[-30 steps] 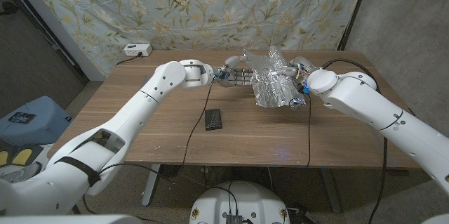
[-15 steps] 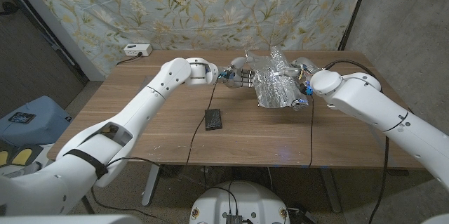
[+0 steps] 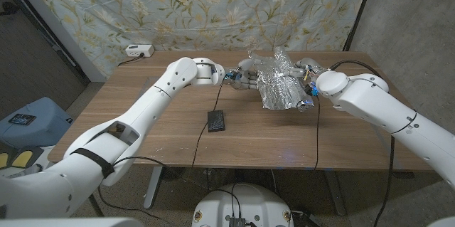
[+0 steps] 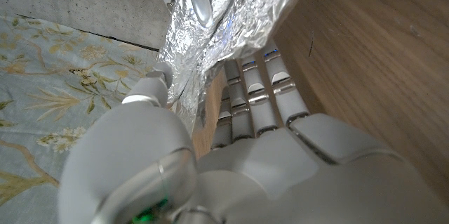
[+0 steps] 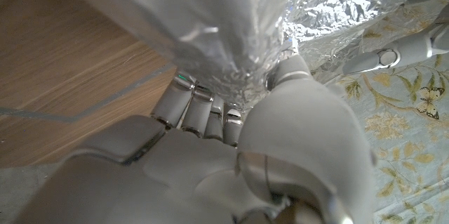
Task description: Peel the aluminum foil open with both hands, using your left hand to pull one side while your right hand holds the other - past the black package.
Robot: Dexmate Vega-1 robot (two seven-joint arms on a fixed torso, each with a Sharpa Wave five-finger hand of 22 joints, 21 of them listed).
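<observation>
Foil (image 3: 281, 82), crumpled and partly spread, is lifted over the table (image 3: 142, 127) near its far edge, right of the middle. At its left side is the left hand (image 3: 244, 79), part open, thumb over fingers (image 4: 254, 96). Its right side is gripped by the right hand (image 3: 304, 85). A black package (image 3: 216, 120) lies nearer the table's middle.

makeshift lab: floral backdrop sheet (image 3: 178, 6), concrete wall (image 3: 405, 13)

Crumpled aluminum foil (image 3: 282, 85) raised, beyond small black package (image 3: 216, 120).
</observation>
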